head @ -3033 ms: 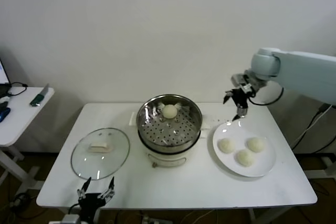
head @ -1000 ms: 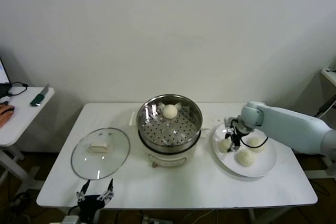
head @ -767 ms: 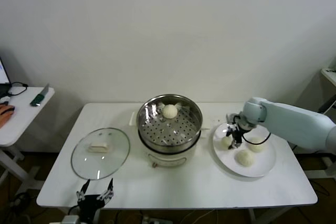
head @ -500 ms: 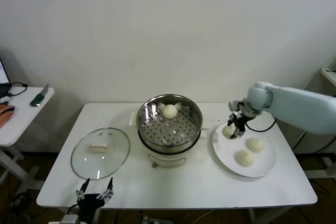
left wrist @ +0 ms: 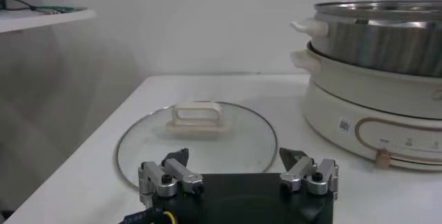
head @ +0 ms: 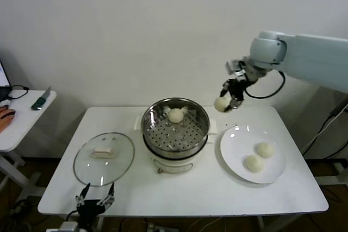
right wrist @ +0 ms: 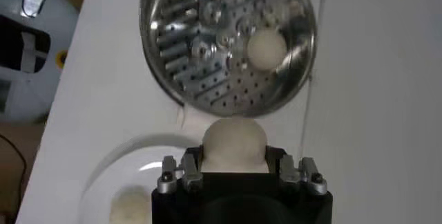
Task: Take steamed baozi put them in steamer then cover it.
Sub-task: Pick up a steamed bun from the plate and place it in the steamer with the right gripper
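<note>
My right gripper (head: 227,101) is shut on a cream-white baozi (head: 221,104) and holds it in the air, to the right of the steamer (head: 175,125) and above the table's far side. In the right wrist view the held baozi (right wrist: 234,142) sits between the fingers, with the steamer (right wrist: 226,39) beyond it. One baozi (head: 175,115) lies in the steamer basket. Two baozi (head: 265,149) (head: 253,162) lie on the white plate (head: 237,144). The glass cover (head: 104,157) lies flat left of the steamer. My left gripper (head: 95,198) is open and empty at the table's front edge, near the cover (left wrist: 197,135).
A small side table (head: 19,118) with a green-handled tool stands at the far left. The white pot base (left wrist: 373,118) is close on one side of the left gripper. The wall runs behind the table.
My right gripper closed on a baozi on the plate, lifted it and carried it up and left toward the steamer. The plate now holds two baozi. The left arm stayed put.
</note>
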{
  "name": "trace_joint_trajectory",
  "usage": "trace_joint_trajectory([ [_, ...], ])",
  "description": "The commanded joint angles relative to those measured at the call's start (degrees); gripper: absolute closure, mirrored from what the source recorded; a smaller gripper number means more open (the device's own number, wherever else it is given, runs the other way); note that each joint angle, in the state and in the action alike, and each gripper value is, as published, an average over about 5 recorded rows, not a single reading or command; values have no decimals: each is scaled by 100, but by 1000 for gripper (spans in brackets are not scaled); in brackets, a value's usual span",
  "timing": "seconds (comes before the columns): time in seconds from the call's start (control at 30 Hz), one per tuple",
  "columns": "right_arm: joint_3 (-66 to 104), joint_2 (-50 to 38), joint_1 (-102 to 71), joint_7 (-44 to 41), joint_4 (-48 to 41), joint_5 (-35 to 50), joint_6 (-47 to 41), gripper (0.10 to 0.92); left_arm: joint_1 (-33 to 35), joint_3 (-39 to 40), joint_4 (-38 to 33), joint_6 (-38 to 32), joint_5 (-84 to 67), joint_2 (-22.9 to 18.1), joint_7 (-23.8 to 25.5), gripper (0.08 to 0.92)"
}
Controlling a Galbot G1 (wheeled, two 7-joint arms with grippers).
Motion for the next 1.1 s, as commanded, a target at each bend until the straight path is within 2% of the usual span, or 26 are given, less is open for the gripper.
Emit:
trace_joint_trajectory([
  [0.03, 263, 1328, 452, 330, 361, 914, -301, 414, 5, 3, -8, -10, -14, 18, -2, 177],
  [0.47, 392, 2675, -1072, 803, -766, 325, -537, 411, 8, 5, -85, -8, -4, -5, 1, 177],
  [0.83, 620, 3159, -2176, 918, -1709, -437, -561, 406, 29, -13, -113, -9, -5, -3, 1, 177],
  [1.1, 599, 3356, -2436, 907, -2072, -573, -535, 405, 4, -16, -93, -7, -9, -12, 3, 177],
])
